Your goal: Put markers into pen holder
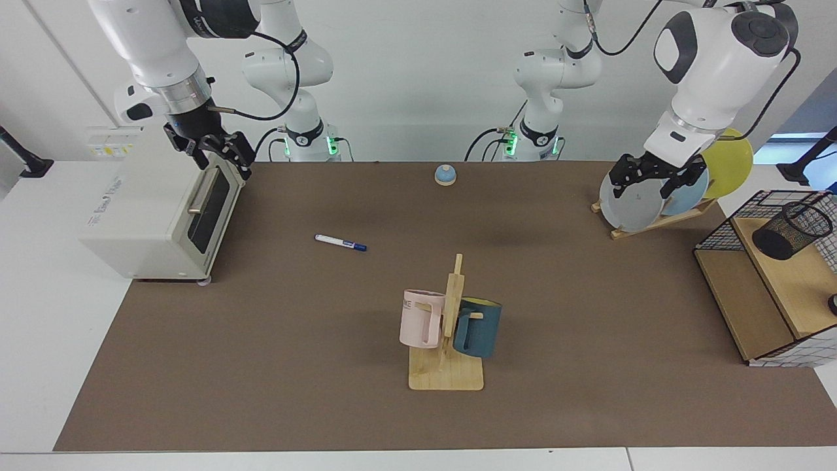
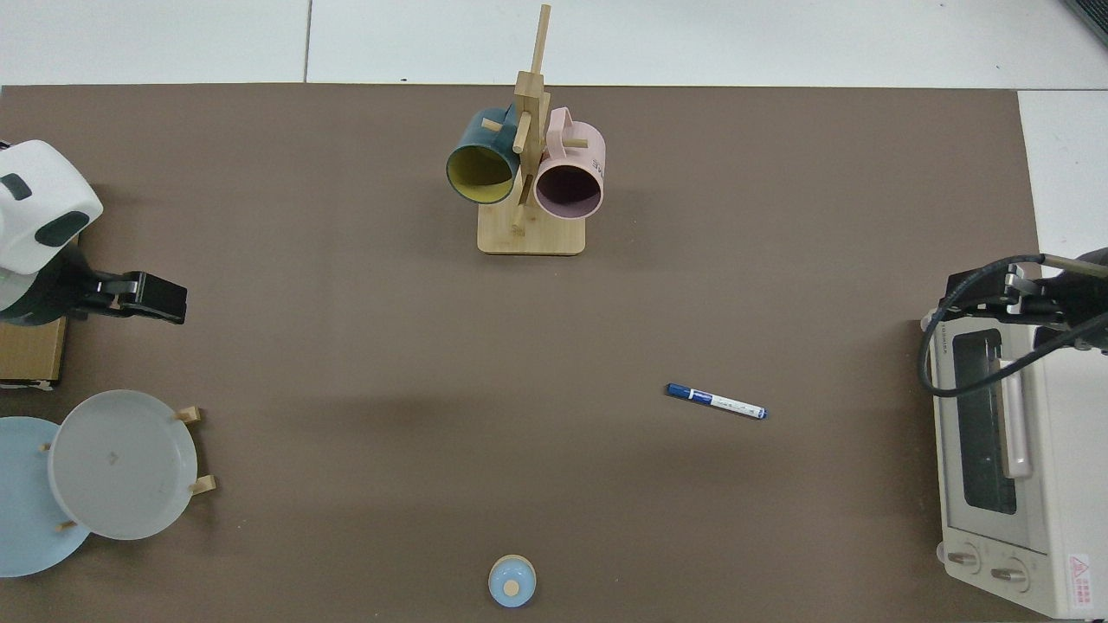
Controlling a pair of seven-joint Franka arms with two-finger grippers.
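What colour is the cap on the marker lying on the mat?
Dark blue, on a white barrel; the marker shows best in the top view.

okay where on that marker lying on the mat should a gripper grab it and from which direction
Probably from straight above, at the white barrel near the middle of the marker. It lies flat on the brown mat with open space all around, so only its top and long sides are reachable; the fingers would close across its slim width.

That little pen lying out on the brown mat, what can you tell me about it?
The marker is a slim white pen with a dark blue cap and blue print on its barrel. It lies flat on the brown mat, slightly slanted, between the toaster oven and the mug rack. Nothing touches it.
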